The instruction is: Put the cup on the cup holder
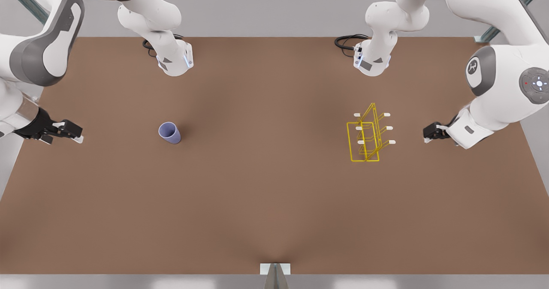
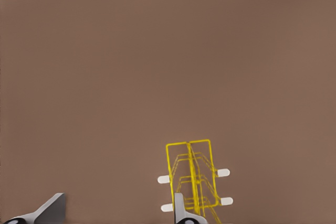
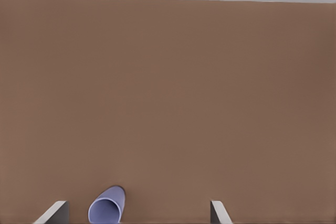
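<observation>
We see an evenly lit, fairly bright scene with soft, diffuse light and no harsh glare. On the brown worktop (image 1: pixel 274 194) broad, faint darker patches lie near the far edge and at the middle of the near edge. The cup (image 1: pixel 170 133) throws only a weak, smudged shadow toward the front view's right. The yellow rack (image 1: pixel 368 134) casts hardly any shadow we can make out. We notice no bending of lines at the edges.

Bare table (image 1: pixel 266 186) between cup (image 1: pixel 170 133) and cup holder (image 1: pixel 368 137) — unobstructed.
</observation>
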Action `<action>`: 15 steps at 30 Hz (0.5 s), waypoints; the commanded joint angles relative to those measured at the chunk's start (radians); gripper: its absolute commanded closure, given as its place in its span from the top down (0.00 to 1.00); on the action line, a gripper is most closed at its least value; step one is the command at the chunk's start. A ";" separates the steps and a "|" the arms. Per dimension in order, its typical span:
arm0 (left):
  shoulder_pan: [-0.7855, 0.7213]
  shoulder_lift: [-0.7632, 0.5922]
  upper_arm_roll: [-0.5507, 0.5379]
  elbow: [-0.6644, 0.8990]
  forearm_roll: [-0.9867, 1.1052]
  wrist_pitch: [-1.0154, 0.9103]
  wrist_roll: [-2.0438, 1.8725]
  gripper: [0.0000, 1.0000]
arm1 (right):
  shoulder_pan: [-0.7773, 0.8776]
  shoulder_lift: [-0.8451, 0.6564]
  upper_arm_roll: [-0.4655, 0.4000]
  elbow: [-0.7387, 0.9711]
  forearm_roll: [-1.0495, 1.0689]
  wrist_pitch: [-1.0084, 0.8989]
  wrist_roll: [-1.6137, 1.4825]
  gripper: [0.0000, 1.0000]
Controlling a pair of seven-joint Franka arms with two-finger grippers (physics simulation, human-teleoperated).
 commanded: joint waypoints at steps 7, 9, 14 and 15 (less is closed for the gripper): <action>-0.001 0.024 0.016 -0.011 0.012 0.033 -0.012 1.00 | 0.012 -0.106 0.036 -0.332 0.005 0.168 -0.073 1.00; -0.001 0.027 0.018 -0.011 0.011 0.008 -0.012 1.00 | 0.041 -0.105 0.056 -0.362 0.007 0.172 -0.061 1.00; -0.002 0.037 0.018 -0.013 0.011 -0.022 -0.012 1.00 | 0.112 -0.126 0.129 -0.502 0.005 0.238 0.082 1.00; -0.002 0.038 0.018 -0.013 0.011 -0.025 -0.012 1.00 | 0.115 -0.129 0.153 -0.536 0.005 0.260 0.091 1.00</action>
